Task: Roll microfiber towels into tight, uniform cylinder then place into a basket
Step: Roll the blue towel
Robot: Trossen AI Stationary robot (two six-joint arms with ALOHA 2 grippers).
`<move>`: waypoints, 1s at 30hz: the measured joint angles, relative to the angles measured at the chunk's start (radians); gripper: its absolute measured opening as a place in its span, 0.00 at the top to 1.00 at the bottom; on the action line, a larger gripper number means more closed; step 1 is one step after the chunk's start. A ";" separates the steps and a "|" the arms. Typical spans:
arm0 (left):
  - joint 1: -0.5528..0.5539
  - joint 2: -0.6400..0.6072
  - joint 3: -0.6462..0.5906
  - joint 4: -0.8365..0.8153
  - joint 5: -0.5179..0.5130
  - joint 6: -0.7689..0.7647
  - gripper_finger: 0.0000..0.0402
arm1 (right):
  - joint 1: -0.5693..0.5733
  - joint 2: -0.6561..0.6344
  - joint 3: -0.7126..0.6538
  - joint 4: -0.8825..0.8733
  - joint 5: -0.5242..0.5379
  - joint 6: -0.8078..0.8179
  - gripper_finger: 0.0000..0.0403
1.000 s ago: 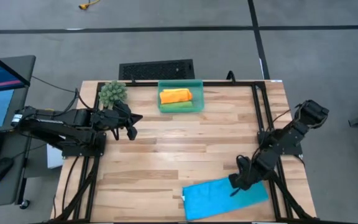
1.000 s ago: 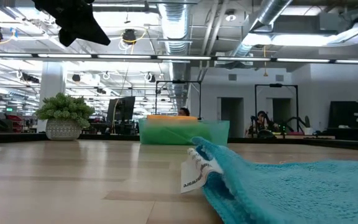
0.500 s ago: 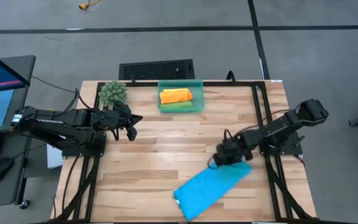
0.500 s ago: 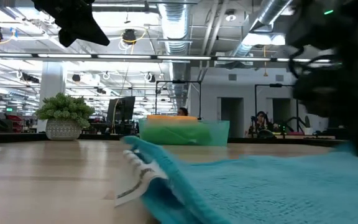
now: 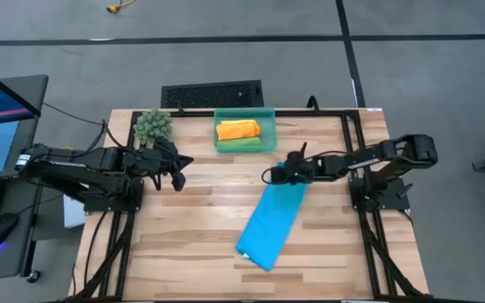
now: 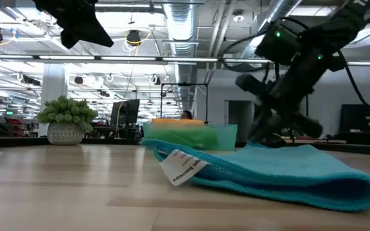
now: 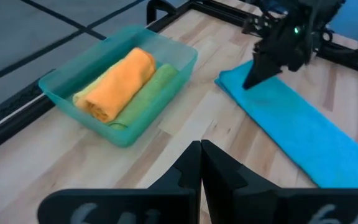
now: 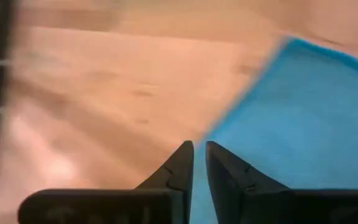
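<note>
Nearest the front edge lies the blue towel, a long folded strip flat on the table. Its long axis runs slantwise, from its near-left corner with the white tag up to its far-right end. That far end is where the right gripper sits, low over the cloth. Its fingers stand nearly together; they seem to be pinching the towel's far edge, though the wrist view is too blurred to be sure.

The towel stretches away from this claw toward the near left, so a roll would best start at one short end and run along that slanted axis.

Farther left, the left gripper hangs above the table, pressed shut on nothing, well apart from the towel.

At the far edge, the basket holds the orange and green rolls, with a yellow one showing behind them, just beyond the towel's far end.
</note>
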 joint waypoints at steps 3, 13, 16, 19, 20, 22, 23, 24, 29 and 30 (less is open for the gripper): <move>0.000 0.017 0.000 0.004 0.030 0.019 1.00 | 0.004 -0.038 0.010 0.027 -0.024 -0.056 0.84; 0.000 0.210 0.001 0.330 0.102 0.155 1.00 | 0.141 -0.251 0.029 -0.072 0.095 -0.062 0.84; 0.000 0.289 0.000 0.450 0.119 0.176 1.00 | 0.188 -0.304 0.030 -0.063 0.112 -0.062 0.84; 0.002 0.371 0.001 0.595 0.155 0.192 1.00 | 0.242 -0.343 0.029 -0.069 0.118 -0.060 0.84; 0.001 0.399 0.001 0.631 0.173 0.204 1.00 | 0.262 -0.354 0.029 -0.069 0.125 -0.058 0.84; 0.002 0.460 0.001 0.745 0.218 0.227 1.00 | 0.303 -0.370 0.030 -0.067 0.163 -0.043 0.84; 0.004 0.487 0.001 0.790 0.242 0.235 1.00 | 0.325 -0.378 0.029 -0.071 0.188 -0.034 0.85; 0.009 0.521 0.001 0.848 0.276 0.239 1.00 | 0.344 -0.381 0.030 -0.064 0.217 -0.024 0.85; 0.044 0.699 0.035 0.983 0.427 0.196 1.00 | 0.426 -0.384 0.030 -0.062 0.339 0.024 0.87; 0.048 0.734 0.054 0.985 0.452 0.184 1.00 | 0.438 -0.383 0.030 -0.063 0.356 0.029 0.87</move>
